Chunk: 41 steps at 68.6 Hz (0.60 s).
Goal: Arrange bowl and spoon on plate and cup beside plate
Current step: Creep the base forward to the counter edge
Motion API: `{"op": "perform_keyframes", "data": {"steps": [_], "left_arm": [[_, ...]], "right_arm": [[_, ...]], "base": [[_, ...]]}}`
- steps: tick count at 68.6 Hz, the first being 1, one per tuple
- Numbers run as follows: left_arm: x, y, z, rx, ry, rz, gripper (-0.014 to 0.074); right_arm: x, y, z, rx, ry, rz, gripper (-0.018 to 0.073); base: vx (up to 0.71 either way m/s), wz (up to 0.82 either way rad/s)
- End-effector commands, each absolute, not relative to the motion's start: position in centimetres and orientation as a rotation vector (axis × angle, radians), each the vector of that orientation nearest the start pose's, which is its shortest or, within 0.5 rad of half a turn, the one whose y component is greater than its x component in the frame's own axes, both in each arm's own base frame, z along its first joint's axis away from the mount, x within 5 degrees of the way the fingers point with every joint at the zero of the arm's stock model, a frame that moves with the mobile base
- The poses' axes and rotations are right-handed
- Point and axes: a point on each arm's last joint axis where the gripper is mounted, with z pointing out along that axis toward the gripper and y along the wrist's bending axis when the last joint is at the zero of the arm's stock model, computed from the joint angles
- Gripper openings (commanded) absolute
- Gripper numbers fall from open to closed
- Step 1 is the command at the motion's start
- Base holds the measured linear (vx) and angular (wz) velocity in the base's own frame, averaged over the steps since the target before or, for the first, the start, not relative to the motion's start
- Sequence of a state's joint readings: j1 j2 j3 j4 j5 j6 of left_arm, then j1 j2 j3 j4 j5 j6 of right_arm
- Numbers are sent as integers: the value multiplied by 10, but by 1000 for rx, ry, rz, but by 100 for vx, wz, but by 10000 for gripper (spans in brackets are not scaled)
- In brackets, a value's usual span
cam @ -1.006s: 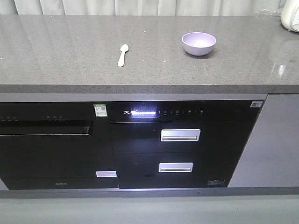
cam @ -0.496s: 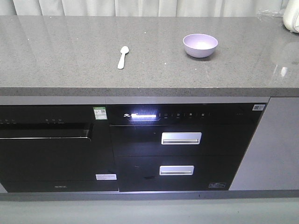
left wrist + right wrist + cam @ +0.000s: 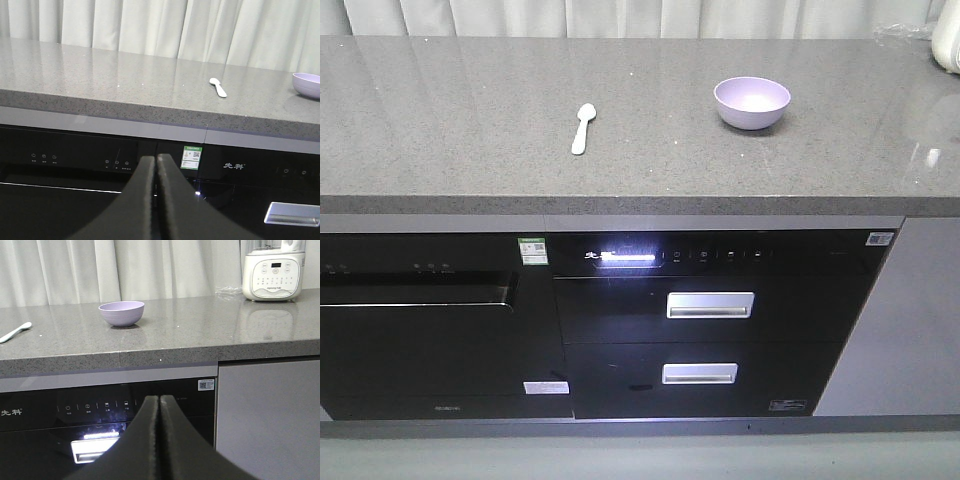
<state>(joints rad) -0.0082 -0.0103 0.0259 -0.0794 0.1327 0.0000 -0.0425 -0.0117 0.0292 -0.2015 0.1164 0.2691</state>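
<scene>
Left fingers (image 3: 143,200) and right fingers (image 3: 148,440) sit pinched together, empty, higher than the worktop (image 3: 440,120) edge. Bowl (image 3: 751,102) and spoon (image 3: 583,127) lie well apart on top; no plate or cup shows.

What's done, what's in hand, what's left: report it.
Done: nothing; the bowl and spoon lie apart on the countertop, with no plate or cup in view. In hand: nothing; left gripper and right gripper are shut, empty. Left: every placement.

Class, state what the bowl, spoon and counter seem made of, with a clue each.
Bowl: likely plastic, smooth even lavender, soft sheen.
Spoon: probably plastic, pale, moulded in one piece.
Counter: stone or composite, grey speckles, polished, with faint reflections.
</scene>
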Motion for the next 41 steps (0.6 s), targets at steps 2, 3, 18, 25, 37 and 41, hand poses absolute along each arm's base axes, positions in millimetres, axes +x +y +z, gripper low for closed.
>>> {"op": "perform_keyframes", "data": {"steps": [2,3,18,25,37,41], "left_arm": [[56,-1,193,-48,1569,-81,-6],[56,-1,193,-48,1569,-81,-6],[56,-1,193,-48,1569,-81,-6],[56,-1,193,-48,1569,-81,-6],[56,-1,193,-48,1569,-81,-6],[56,-1,193,-48,1569,-81,-6]], "right_arm": [[56,-4,198,87,1543,-3,-1],[56,-4,198,87,1543,-3,-1],[56,-4,198,87,1543,-3,-1],[56,-4,198,87,1543,-3,-1],[56,-4,198,87,1543,-3,-1],[56,-4,198,87,1543,-3,-1]], "base": [[4,0],[4,0],[4,0],[4,0],[4,0],[3,0]]}}
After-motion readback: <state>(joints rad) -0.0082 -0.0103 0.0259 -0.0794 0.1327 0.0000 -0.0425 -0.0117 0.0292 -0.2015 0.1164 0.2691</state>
